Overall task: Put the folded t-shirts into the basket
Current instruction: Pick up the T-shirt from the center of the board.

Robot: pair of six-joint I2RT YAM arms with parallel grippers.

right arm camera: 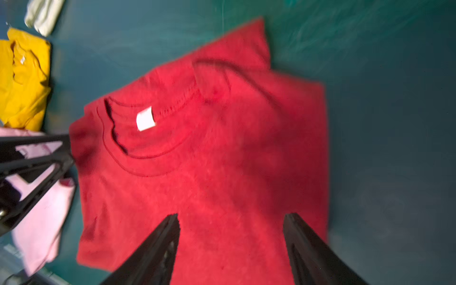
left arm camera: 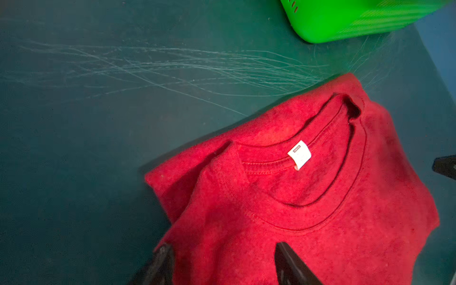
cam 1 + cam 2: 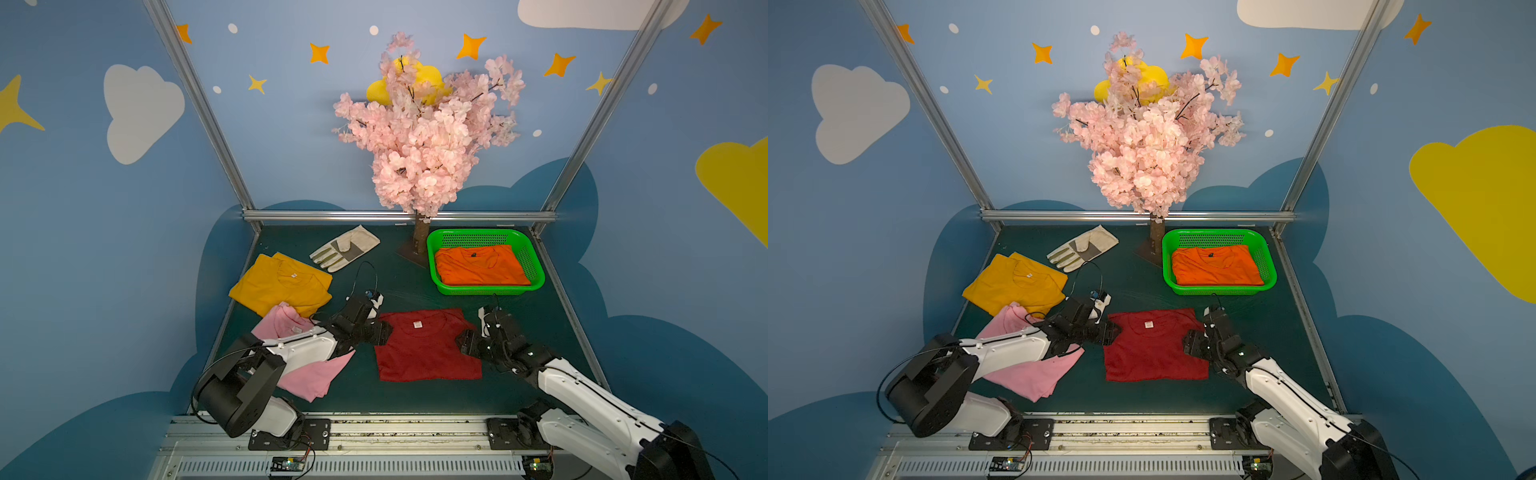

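Dark green surface (image 3: pixel 415 291) holds the dark red t-shirt (image 3: pixel 428 349); left fingers (image 2: pixel 288 266) and right fingers (image 1: pixel 158 249) stand spread over its left and right edges, apparently gripping nothing.

Open mat (image 3: pixel 407 291) between red tee (image 3: pixel 428 353) and basket (image 3: pixel 469 239); blossom tree trunk (image 3: pixel 420 237) beside basket.

The dark red t-shirt (image 3: pixel 428 347) is lying flat, label up, its side edges reaching under the spread left fingers (image 2: pixel 162 264) and right fingers (image 1: pixel 158 251). The orange t-shirt (image 3: pixel 482 266) is sitting folded in the green basket (image 3: pixel 530 259), beyond the right fingers. The mustard t-shirt (image 3: pixel 282 282) and the rumpled pink t-shirt (image 3: pixel 316 374) are lying overlapped to the left of the left fingers.
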